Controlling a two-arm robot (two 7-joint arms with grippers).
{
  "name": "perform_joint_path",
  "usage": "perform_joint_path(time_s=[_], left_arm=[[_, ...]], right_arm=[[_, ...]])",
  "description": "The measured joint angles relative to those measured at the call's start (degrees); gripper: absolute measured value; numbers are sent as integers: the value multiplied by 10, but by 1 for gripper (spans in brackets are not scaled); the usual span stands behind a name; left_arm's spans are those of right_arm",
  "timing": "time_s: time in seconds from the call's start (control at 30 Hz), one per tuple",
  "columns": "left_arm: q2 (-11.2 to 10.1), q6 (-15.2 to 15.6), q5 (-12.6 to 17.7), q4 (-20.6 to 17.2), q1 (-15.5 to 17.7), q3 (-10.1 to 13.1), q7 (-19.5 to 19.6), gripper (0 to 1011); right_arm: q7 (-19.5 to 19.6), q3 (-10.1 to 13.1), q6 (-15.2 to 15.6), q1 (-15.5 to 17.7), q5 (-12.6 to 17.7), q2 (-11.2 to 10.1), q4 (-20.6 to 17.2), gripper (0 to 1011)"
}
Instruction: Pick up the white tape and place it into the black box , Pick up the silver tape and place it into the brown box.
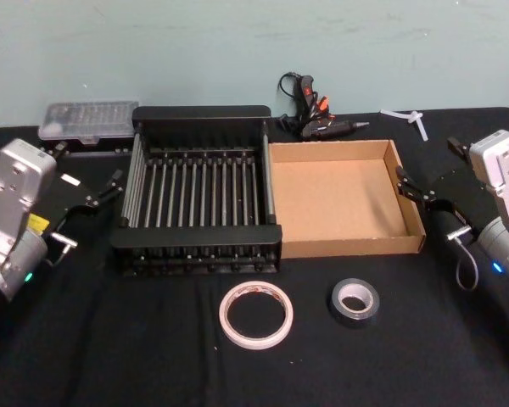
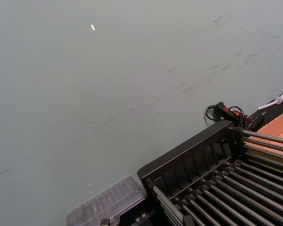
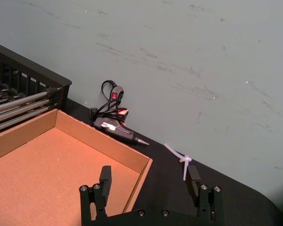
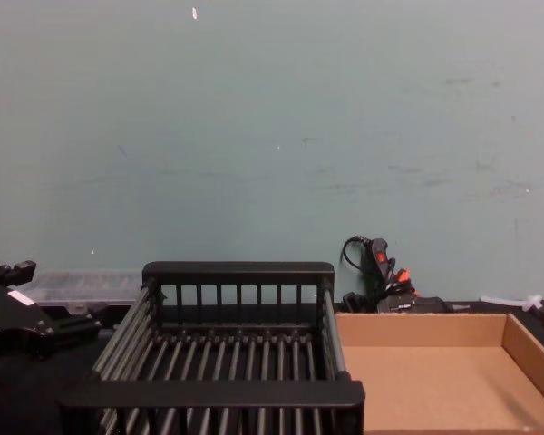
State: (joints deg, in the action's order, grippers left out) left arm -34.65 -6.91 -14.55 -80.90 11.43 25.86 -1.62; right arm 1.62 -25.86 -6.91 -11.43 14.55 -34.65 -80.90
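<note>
The white tape (image 1: 256, 315), a wide thin ring, lies flat on the black cloth in front of the black box (image 1: 195, 231). To its right lies the silver tape (image 1: 354, 302), a smaller thick roll, in front of the brown box (image 1: 348, 247). Both boxes hold nothing. My left gripper (image 1: 102, 192) hovers open just left of the black box (image 4: 240, 272). My right gripper (image 1: 416, 186) hovers open at the right wall of the brown box (image 3: 42, 165), its fingertips (image 3: 105, 173) spread wide over that corner. Neither gripper touches a tape.
A glue gun (image 1: 316, 119) with a coiled cord lies behind the boxes by the wall. A clear plastic case (image 1: 86, 123) sits at the back left. A white zip tie (image 1: 414, 120) lies at the back right. Open cloth surrounds the tapes at the front.
</note>
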Motion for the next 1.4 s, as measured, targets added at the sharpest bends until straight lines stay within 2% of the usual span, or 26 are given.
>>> perform_joint_path(time_s=[1.4], left_arm=[[0,0,0,0,0,0,0,1001]], right_arm=[[0,0,0,0,0,0,0,1002]])
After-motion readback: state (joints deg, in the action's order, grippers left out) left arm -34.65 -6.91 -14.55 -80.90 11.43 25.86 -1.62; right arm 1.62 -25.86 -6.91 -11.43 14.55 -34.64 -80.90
